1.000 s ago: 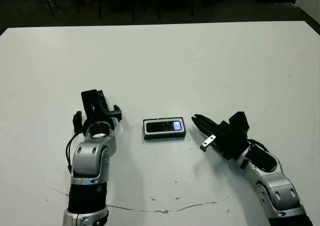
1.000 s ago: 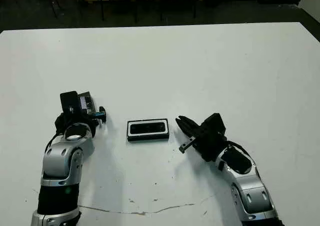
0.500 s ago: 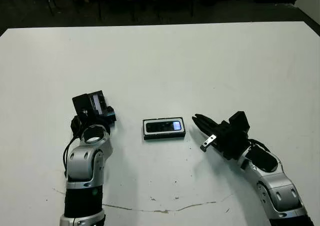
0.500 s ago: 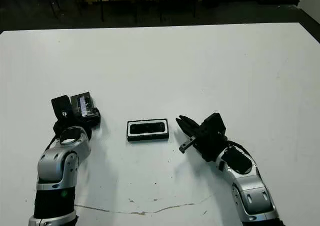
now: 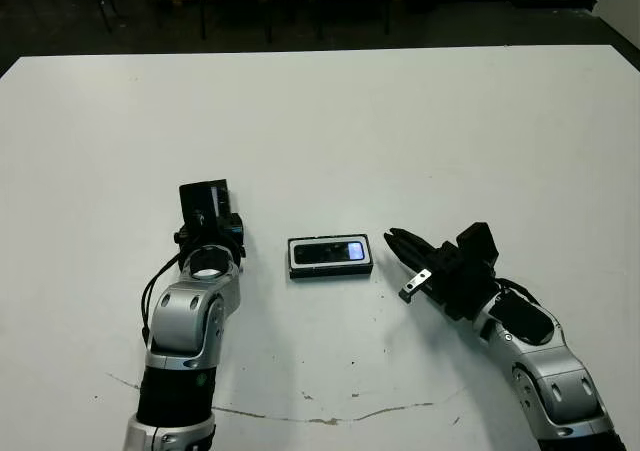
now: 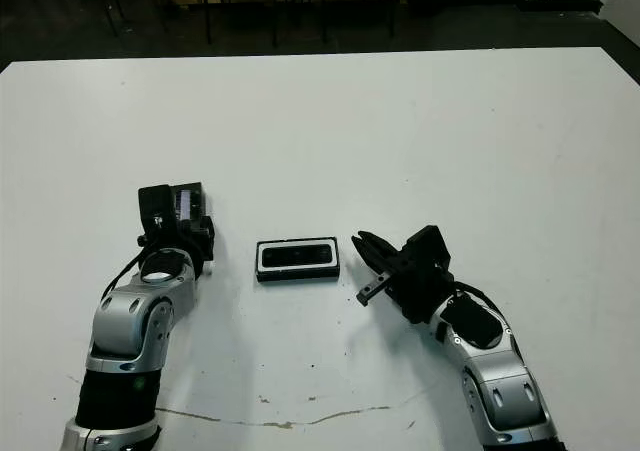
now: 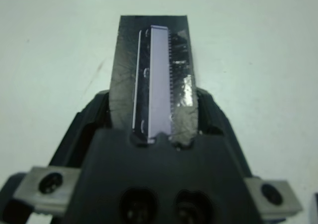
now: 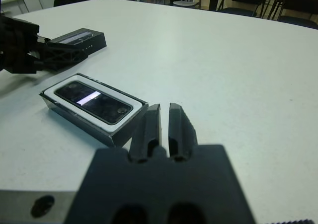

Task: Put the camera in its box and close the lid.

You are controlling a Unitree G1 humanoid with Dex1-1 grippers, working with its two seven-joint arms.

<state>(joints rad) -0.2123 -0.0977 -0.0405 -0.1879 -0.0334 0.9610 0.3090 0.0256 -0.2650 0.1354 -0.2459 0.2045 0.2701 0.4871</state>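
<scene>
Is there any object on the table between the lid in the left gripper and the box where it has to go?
Nothing visible. The left gripper holds the lid; only bare table lies between it and the box, where the camera already sits. The right gripper is on the box's far side.

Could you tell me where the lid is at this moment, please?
In the head views, the lid is on the robot's left side of the table, gripped in the left gripper, left of the box holding the camera.
</scene>
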